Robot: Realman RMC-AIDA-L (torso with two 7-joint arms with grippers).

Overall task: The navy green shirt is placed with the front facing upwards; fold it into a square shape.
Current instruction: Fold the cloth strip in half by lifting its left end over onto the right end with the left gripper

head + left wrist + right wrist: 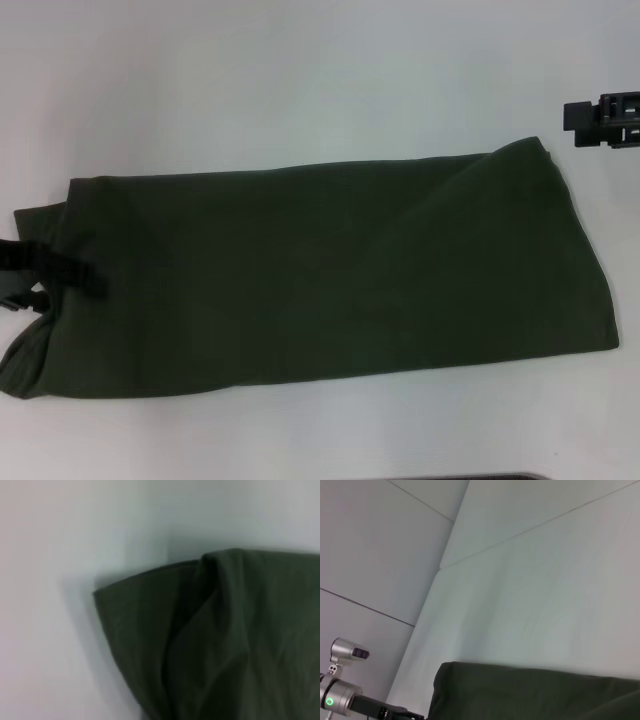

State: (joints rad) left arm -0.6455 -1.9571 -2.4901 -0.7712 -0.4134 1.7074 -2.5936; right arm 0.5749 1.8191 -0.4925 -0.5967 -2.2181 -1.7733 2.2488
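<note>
Jaws open on the left gripper, unreadable on the right: left gripper [45, 268] sits on the shirt [330, 270] at the desk's [300, 80] left edge, right gripper [603, 118] off its right end. Soft, limp cloth; pinch corners.

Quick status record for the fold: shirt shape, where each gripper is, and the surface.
shirt: navy green shirt folded into a long band lying left to right, no lettering showing
shirt left end: bunched, layered folds
left gripper: low over the shirt's left end, fingers blurred
right gripper: off the cloth, above the table beyond the shirt's far right corner
surface: white table
fold state: long band, not yet square
</note>
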